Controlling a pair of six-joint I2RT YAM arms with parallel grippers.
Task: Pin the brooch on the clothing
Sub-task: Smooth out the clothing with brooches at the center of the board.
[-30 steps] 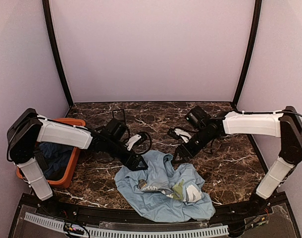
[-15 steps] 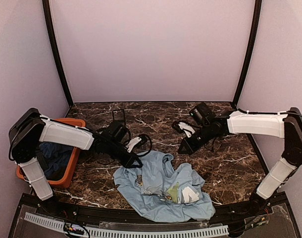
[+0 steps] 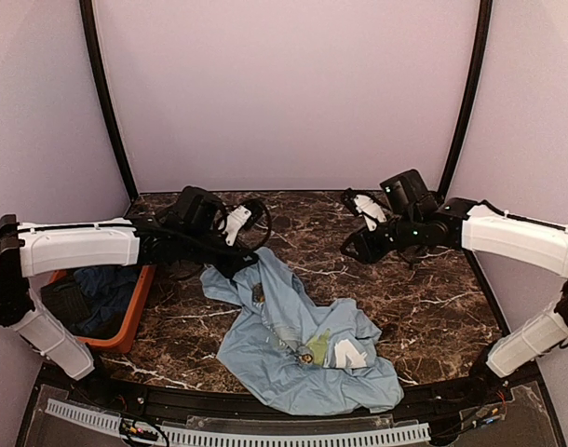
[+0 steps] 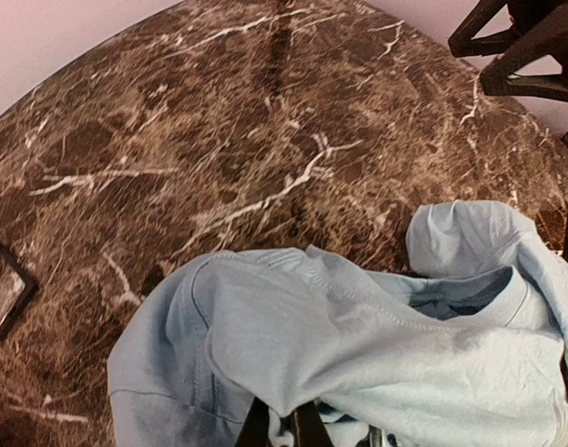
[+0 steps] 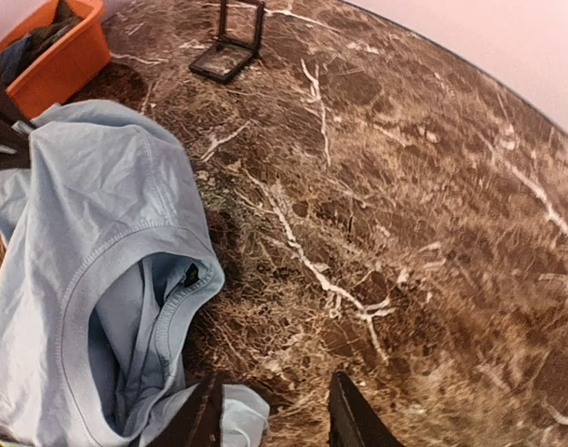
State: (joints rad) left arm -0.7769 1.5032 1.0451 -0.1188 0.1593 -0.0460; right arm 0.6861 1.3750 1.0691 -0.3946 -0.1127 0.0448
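Observation:
The clothing, a crumpled light blue T-shirt (image 3: 293, 358), lies on the marble table. One edge is stretched toward the back left. My left gripper (image 3: 245, 270) is shut on that edge, and in its wrist view the fabric (image 4: 358, 335) drapes over the closed fingertips (image 4: 307, 430). My right gripper (image 3: 352, 251) hovers open just right of the shirt, with bare marble between its fingers (image 5: 354, 419). A fold of shirt (image 5: 107, 242) lies by its left finger. I cannot make out the brooch in any view.
An orange bin (image 3: 135, 307) with dark blue garments (image 3: 102, 289) stands at the left edge. A small black-framed square case (image 5: 230, 47) lies on the table behind the shirt and also shows in the left wrist view (image 4: 0, 293). Purple walls close in the back and sides.
My left gripper shut on the shirt's edge and pulled it toward the back left, stretching the cloth. My right gripper drew back to the right, off the shirt, with its jaws now apart.

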